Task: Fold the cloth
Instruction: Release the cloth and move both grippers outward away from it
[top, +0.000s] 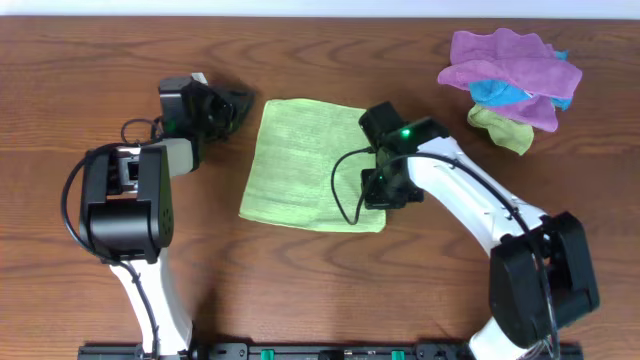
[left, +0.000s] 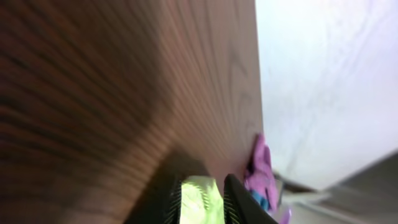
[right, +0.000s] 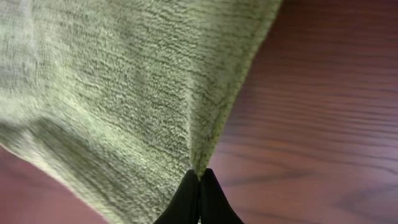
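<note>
The cloth (top: 305, 160) is a lime-green square lying mostly flat mid-table. My left gripper (top: 243, 103) is low at its top-left corner. In the left wrist view its fingers (left: 231, 193) stand narrowly apart with a bit of the cloth (left: 199, 199) between them; that view is blurred. My right gripper (top: 384, 195) is on the cloth's right edge near the bottom corner. In the right wrist view the right gripper (right: 199, 174) is shut, pinching that edge of the cloth (right: 124, 81), which rises into a small ridge at the tips.
A pile of other cloths sits at the back right: purple (top: 510, 60) on top, blue (top: 500, 93) under it, an olive-green scrap (top: 500, 128) at its front. The purple one (left: 260, 168) also shows in the left wrist view, by the table's far edge.
</note>
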